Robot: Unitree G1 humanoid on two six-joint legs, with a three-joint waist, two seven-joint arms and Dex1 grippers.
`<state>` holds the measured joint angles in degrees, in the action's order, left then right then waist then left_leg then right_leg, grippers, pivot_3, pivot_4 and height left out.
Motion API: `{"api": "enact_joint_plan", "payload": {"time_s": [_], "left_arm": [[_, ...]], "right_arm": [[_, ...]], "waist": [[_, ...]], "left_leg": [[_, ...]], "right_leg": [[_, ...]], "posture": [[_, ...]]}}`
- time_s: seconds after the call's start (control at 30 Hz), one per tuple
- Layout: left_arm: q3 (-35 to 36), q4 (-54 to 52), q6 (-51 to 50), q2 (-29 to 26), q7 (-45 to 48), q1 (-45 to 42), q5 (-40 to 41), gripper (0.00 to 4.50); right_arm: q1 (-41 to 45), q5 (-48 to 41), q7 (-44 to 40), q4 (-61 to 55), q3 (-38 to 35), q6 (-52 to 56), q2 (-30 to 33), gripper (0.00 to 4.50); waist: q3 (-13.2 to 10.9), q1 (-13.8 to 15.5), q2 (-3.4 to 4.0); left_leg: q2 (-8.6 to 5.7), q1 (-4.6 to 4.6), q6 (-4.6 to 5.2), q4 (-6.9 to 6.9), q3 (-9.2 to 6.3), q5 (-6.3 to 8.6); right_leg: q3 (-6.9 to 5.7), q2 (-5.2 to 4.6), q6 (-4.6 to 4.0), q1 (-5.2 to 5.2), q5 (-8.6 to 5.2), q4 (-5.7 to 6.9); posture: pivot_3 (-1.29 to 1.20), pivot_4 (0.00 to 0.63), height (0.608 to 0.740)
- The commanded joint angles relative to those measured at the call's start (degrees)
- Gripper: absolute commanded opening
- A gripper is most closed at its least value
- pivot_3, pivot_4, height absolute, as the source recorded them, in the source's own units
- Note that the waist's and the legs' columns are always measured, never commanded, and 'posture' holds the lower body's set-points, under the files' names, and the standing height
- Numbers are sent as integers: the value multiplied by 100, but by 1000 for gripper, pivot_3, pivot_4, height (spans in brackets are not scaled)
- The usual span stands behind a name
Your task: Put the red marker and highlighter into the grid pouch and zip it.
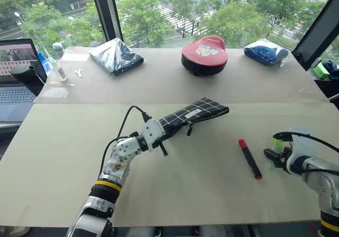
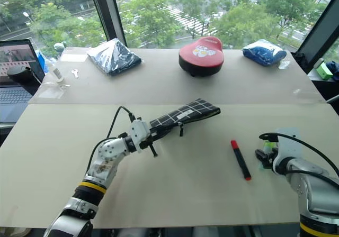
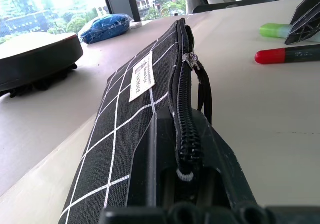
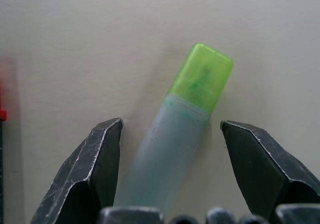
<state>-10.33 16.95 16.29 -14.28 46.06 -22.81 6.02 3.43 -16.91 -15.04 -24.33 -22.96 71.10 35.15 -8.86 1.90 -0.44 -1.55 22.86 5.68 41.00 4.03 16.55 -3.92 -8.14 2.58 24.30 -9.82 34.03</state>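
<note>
Pouch: my left gripper [image 1: 165, 138] is clamped on one end of the grid pouch [image 1: 197, 112], at the zipper edge; the pouch juts out over the table [image 1: 175, 194], label side up, black pull strap dangling beside the zipper.
Zipper: in the left wrist view I see the zip line running between my fingers; I cannot tell whether it is closed all along.
Right hand: my right gripper [image 4: 170, 134] is spread wide, a finger on either side of the highlighter [image 4: 182, 134], neither touching it.
Highlighter: lying flat on the table, green cap pointing away from my wrist.
Marker: the red marker [image 1: 250, 158] lies on the table just beside the highlighter, between it and the pouch.
</note>
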Motion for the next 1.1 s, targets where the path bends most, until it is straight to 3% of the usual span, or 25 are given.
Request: {"api": "enact_joint_plan", "payload": {"time_s": [0.03,0.17,0.2,0.43,0.57,0.83,1.1], "left_arm": [[73,-211,39,-26,-16,-68,88,0],[82,-219,39,-31,-20,-98,86,0],[84,-219,39,-34,-19,-107,86,0],[93,-210,36,-33,-10,-146,103,0],[96,-180,42,-26,9,-180,119,0],[99,-284,12,-55,6,-126,162,0],[84,-455,-70,-69,-44,-30,172,0]], "right_arm": [[8,131,61,187,31,-216,-7,2417],[56,105,8,248,88,-411,18,1064],[83,98,13,259,97,-429,12,1019],[677,354,203,610,119,-1341,60,1019],[1124,214,-663,387,437,-2343,494,1019],[905,1262,-2739,90,2139,-5260,2150,1019],[1407,1432,-3229,290,2673,-5710,2046,1019]], "waist": [[0,7,0],[0,15,0],[0,13,0],[0,-43,1],[-2,-98,5],[-3,-113,3],[-4,-109,1]], "left_leg": [[0,0,3,1,-1,2],[0,1,-5,2,-2,-3],[0,1,-9,2,-2,-5],[0,1,-9,2,-1,-5],[-3,7,-18,-4,1,-11],[4,7,-27,-4,-1,-16],[4,9,-28,-2,-1,-16]], "right_leg": [[0,0,0,-1,0,0],[0,0,0,1,0,1],[0,0,0,1,0,1],[1,0,0,1,0,2],[6,2,0,15,0,4],[3,15,9,1,-7,-4],[4,3,9,8,-7,-7]], "posture": [[0,150,740],[0,150,740],[0,150,740],[0,150,740],[0,150,740],[0,150,740],[0,150,740]]}}
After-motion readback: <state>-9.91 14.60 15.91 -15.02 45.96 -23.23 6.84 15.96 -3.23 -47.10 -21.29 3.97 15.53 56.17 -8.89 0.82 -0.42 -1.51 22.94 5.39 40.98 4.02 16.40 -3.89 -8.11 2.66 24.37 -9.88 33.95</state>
